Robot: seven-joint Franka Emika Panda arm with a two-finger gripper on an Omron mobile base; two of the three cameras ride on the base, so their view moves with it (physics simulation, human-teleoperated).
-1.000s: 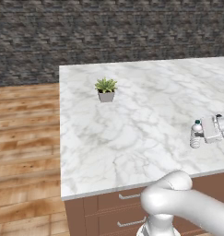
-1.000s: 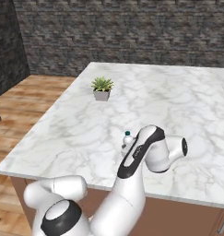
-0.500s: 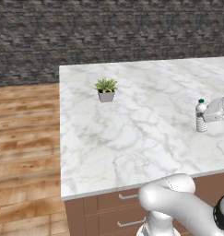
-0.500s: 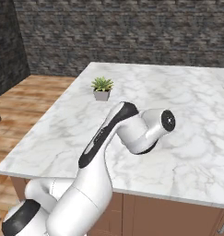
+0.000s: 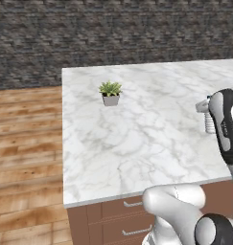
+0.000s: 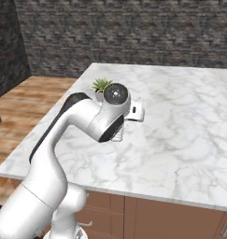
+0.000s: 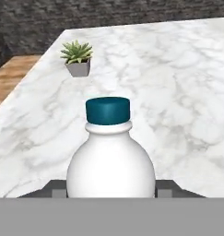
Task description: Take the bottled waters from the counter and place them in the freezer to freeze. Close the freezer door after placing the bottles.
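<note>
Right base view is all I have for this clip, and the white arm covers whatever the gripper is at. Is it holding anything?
Observer: Yes. The hand view shows the gripper shut on a white ribbed plastic bottle with a dark teal cap, upright between the fingers.
Operator: Is the bottle off the white marble counter?
Observer: In the left base view the bottle shows beside the arm above the counter; I cannot tell whether its base is clear of the slab.
Operator: What lies ahead of the hand?
Observer: A small green potted plant in a grey pot, near the counter's far corner.
</note>
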